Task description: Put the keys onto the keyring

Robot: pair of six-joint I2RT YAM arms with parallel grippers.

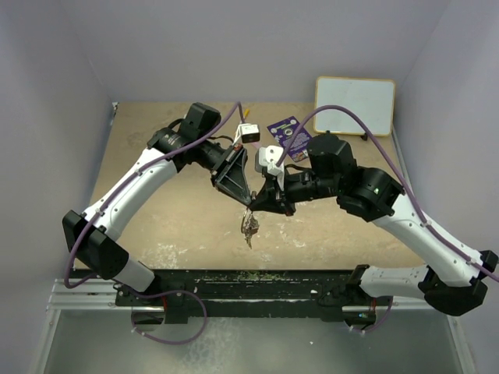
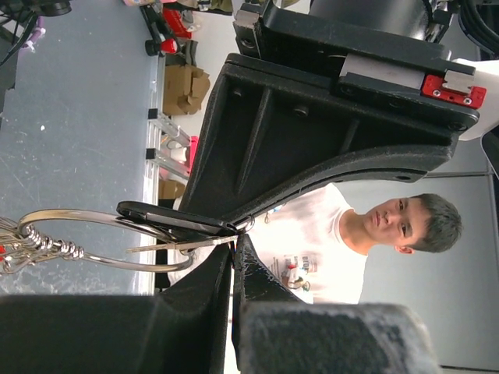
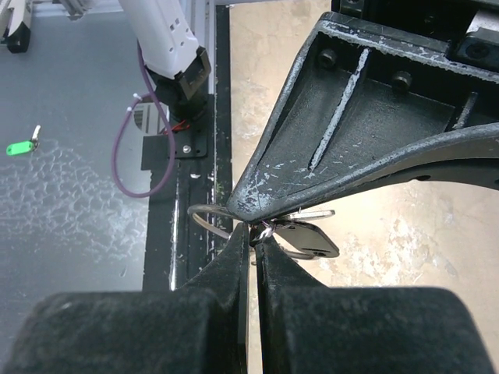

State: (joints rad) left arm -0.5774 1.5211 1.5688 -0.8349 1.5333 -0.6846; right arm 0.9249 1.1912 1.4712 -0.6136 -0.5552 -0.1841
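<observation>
Both grippers meet above the table's middle. My left gripper point(image 1: 248, 200) is shut, its tips point(image 2: 234, 243) pinching the thin silvery keyring point(image 2: 93, 263) where a flat key blade point(image 2: 175, 246) lies. A bunch of keys point(image 1: 249, 227) hangs from the ring, and its small links show in the left wrist view point(image 2: 35, 245). My right gripper point(image 1: 262, 205) is shut, its tips point(image 3: 256, 236) clamped on the small wire loop of a dark-tagged key point(image 3: 312, 238), right against the left fingertips. The keyring point(image 3: 204, 218) sticks out beside them.
A purple card point(image 1: 287, 134) lies on the table's far side. A whiteboard point(image 1: 355, 105) leans at the back right. A green-tagged key point(image 3: 19, 146) lies on the grey surface past the table's front rail point(image 1: 257, 279).
</observation>
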